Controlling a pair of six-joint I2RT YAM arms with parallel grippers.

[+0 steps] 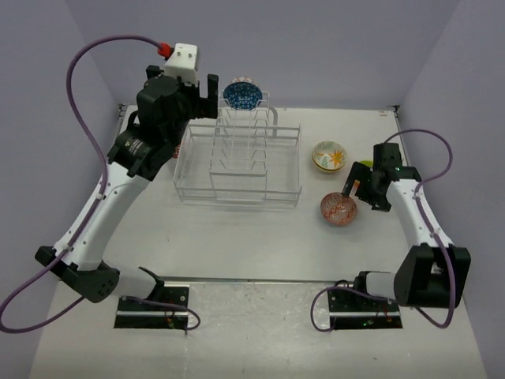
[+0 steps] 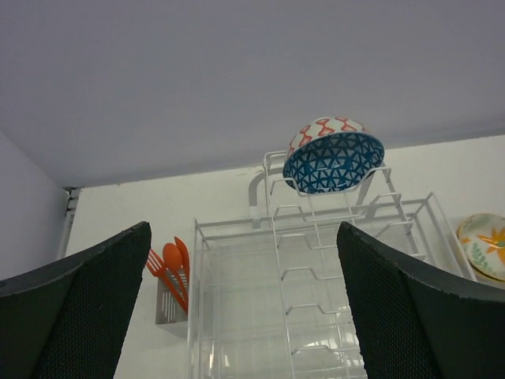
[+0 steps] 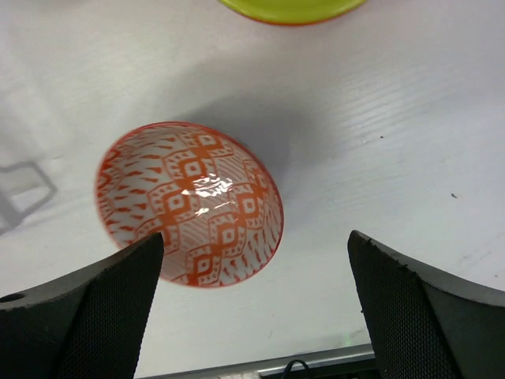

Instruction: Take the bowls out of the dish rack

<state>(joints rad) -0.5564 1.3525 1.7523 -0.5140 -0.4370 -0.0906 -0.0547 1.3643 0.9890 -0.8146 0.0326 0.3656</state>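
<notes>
Blue bowl (image 2: pixel 331 158) perches tilted on the tall far section of the dish rack (image 1: pixel 237 199). Orange patterned bowl (image 3: pixel 189 205), cream floral bowl (image 1: pixel 328 155) and yellow-green bowl (image 3: pixel 288 8) sit on the counter (image 1: pixel 237 237) to the right of the rack. Left hand (image 2: pixel 243 237), fingers apart, hangs near the blue bowl. Right hand (image 3: pixel 254 241), fingers apart and holding nothing, hangs just over the orange patterned bowl.
</notes>
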